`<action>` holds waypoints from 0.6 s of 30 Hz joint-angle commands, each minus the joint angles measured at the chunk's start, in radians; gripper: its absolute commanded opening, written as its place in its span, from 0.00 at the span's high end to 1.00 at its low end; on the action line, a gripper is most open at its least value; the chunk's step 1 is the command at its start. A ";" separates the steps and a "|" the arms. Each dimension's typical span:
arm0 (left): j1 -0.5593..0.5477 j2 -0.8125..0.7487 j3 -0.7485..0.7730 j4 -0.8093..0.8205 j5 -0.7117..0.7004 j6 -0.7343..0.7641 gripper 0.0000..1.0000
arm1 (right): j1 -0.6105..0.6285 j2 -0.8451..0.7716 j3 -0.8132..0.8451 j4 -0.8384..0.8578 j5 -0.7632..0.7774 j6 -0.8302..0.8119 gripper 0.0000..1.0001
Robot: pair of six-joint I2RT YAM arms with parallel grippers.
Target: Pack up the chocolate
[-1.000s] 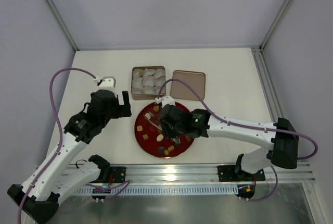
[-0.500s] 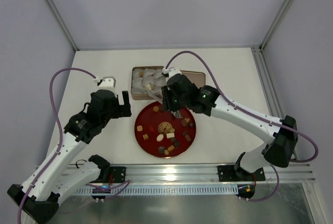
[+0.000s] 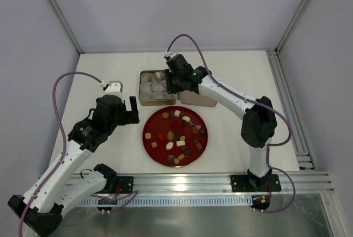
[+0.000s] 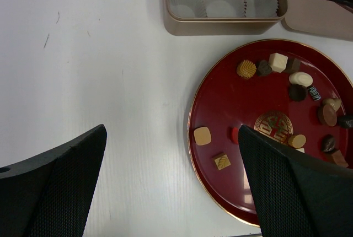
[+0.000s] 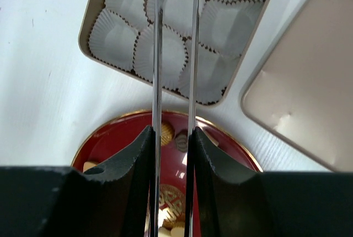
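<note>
Right gripper [image 5: 172,138], clamped on the tweezers [image 5: 158,55], has swung from the red plate [image 3: 156,124] over the cup-lined tin [image 4: 220,25], so a drop looks close; left gripper [image 4: 171,132] gapes idle.

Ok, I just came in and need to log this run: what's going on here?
The right gripper is shut on metal tweezers and holds them over the gold tin of white paper cups, its lid lying beside it. A tan piece shows in the tin near the tips; whether it is gripped or released cannot be told. The other chocolates sit on the red plate, except one already in the tin's far-left cup. The left gripper hangs open over the table left of the plate, holding nothing.
</note>
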 commanded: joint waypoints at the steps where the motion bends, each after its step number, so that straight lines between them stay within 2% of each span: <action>1: 0.000 -0.005 -0.001 0.042 -0.004 0.000 0.00 | 0.003 0.033 0.112 0.031 -0.014 -0.015 0.71; 9: 0.000 -0.005 -0.003 0.042 -0.004 0.004 0.00 | -0.005 0.141 0.187 0.018 0.002 -0.009 0.71; 18: 0.000 -0.001 -0.003 0.042 -0.004 0.004 0.00 | -0.013 0.154 0.182 0.021 0.021 -0.008 0.71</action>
